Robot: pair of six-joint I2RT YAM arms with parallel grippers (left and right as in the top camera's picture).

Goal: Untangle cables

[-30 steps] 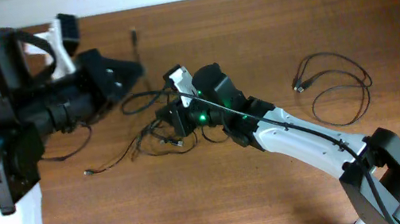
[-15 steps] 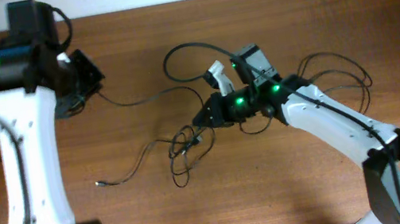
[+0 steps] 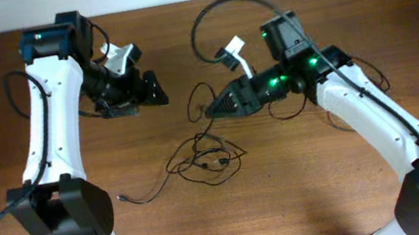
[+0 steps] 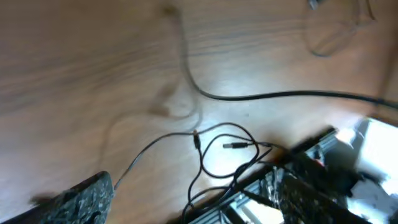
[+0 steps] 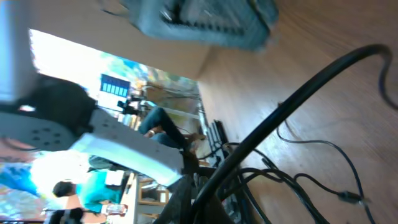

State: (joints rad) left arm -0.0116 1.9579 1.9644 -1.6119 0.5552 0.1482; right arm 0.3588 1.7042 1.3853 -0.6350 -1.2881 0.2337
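The cables lie in a loose knot in the middle of the worktop. Just beyond the knot my right gripper is pressed together, apparently pinching a strand that rises from it. Beyond and left of the knot, my left gripper has just sprung apart and dropped the strand it was pulling. I judge the knot looser, not undone.

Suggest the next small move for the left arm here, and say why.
Probably bring the left gripper down to the knot of cables and take one strand. It hangs open and empty, away from the knot, while the right gripper is shut close beside it.
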